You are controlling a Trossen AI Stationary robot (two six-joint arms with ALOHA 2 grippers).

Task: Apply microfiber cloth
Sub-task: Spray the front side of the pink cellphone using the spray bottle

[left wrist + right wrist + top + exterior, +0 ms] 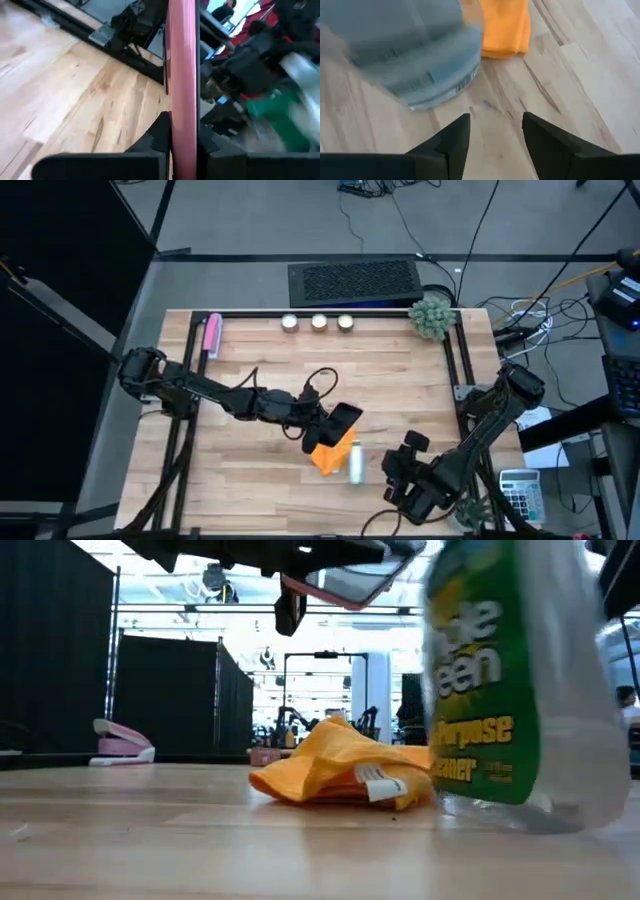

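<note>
wooden table [250, 350]: cleaner bottle [354, 461] standing beside microfiber cloth [328, 455].

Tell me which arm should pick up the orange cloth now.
Right. Its hand is open and empty, near the microfiber cloth, though the spray bottle partly blocks it. The left hand already holds the phone.

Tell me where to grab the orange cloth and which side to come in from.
Grip the raised fold at the top of the crumpled microfiber cloth, coming straight down. It lies in a loose heap on the table, peaked in the middle, so the fingers have fabric to pinch there. The cleaner bottle stands close on the right side, and the left gripper holds a phone above.
</note>
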